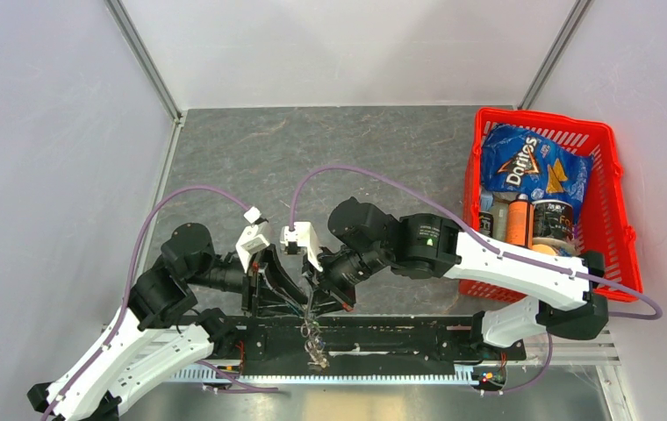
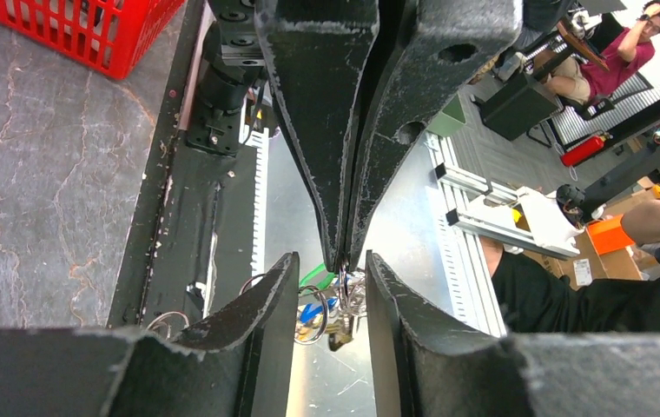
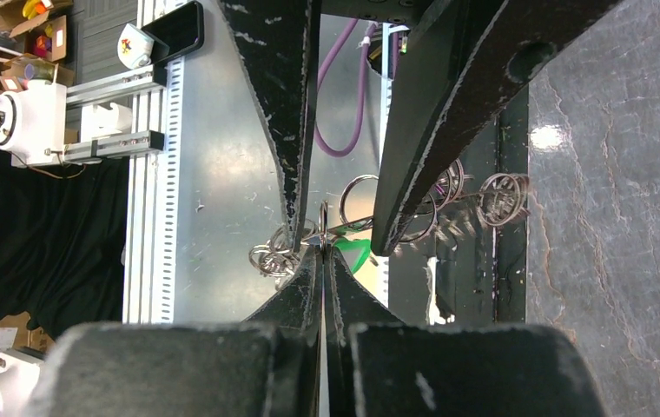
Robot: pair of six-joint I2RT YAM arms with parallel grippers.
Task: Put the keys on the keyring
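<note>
Right claw pinches keyring, long axis near-far.

Right gripper: 2 fingers pressed flat together, tips pinching thin wire loop of keyring. Left gripper reaches in from left, its 2 fingers spread, straddling those tips. Green key just beside pinched tips, on far side, between left gripper's fingers. Cluster of metal rings on near side of tips. Purple cable beyond, to left. Slotted aluminium rail near; grey marbled table far.
</note>
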